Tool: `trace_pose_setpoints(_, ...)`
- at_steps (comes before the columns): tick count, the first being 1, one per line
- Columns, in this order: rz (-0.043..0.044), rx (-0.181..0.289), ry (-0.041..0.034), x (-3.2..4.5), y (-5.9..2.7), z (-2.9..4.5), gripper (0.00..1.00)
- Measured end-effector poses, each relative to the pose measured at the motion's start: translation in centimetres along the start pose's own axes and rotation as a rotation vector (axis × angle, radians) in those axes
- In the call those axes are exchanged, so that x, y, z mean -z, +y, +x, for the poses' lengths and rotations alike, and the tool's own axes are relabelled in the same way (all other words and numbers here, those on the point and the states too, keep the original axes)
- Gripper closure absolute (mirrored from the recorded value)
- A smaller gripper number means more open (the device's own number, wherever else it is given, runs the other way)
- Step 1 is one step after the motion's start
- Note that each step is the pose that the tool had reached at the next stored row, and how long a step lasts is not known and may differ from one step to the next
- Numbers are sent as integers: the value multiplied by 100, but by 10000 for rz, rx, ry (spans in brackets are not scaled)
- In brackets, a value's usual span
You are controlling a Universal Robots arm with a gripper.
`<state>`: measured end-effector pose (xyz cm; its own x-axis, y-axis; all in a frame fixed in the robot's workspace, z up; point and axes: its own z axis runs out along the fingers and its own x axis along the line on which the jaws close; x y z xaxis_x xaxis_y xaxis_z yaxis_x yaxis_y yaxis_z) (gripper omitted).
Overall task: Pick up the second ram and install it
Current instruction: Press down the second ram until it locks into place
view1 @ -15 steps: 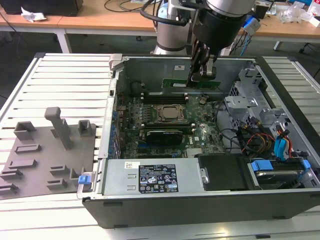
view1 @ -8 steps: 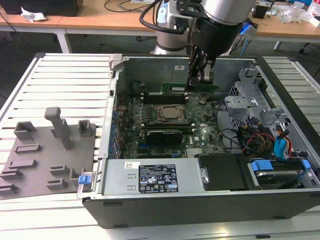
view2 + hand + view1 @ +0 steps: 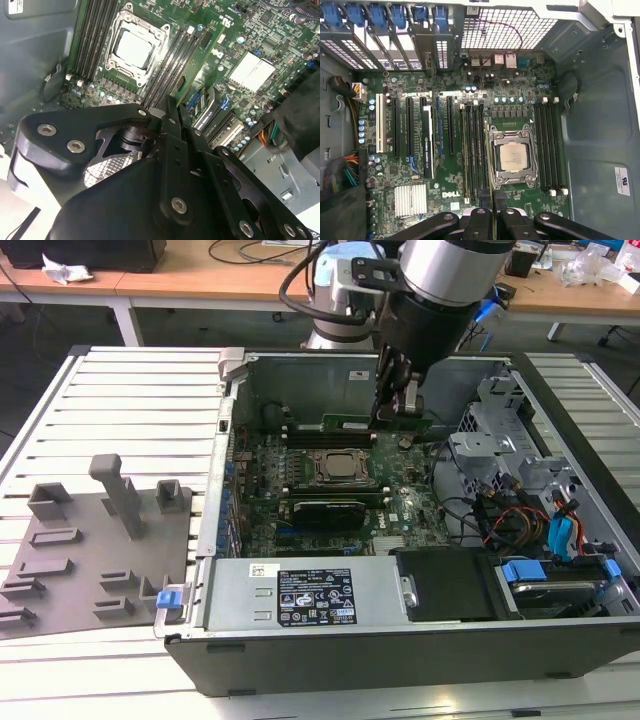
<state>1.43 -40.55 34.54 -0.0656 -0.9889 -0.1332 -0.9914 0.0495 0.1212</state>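
The second ram [image 3: 365, 423] is a thin green stick held level inside the open computer case [image 3: 400, 660], with my gripper [image 3: 397, 412] shut on it near its middle. It hangs just above the motherboard, over the memory slots [image 3: 305, 436] on the far side of the CPU socket [image 3: 335, 468]. In the first wrist view the stick [image 3: 492, 197] appears edge-on between my black fingers [image 3: 479, 216], and the gripper [image 3: 492, 210] is beside the socket [image 3: 512, 157] and the slots [image 3: 550, 147]. The second wrist view shows the gripper [image 3: 172, 117] above the board.
Another stick seems seated in the slots [image 3: 322, 508] nearer than the socket. A power supply [image 3: 300, 595] lies along the case's near wall. Drive cage and cables [image 3: 530, 510] crowd the exterior view's right. A grey fixture tray [image 3: 90, 550] lies outside on the left.
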Motion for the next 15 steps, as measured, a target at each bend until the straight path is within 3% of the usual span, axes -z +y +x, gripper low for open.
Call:
trace_pose_setpoints(5,0,0,0,-74,-8,10,86)
trace_pose_setpoints(15,0,1,0,-152,-17,21,86)
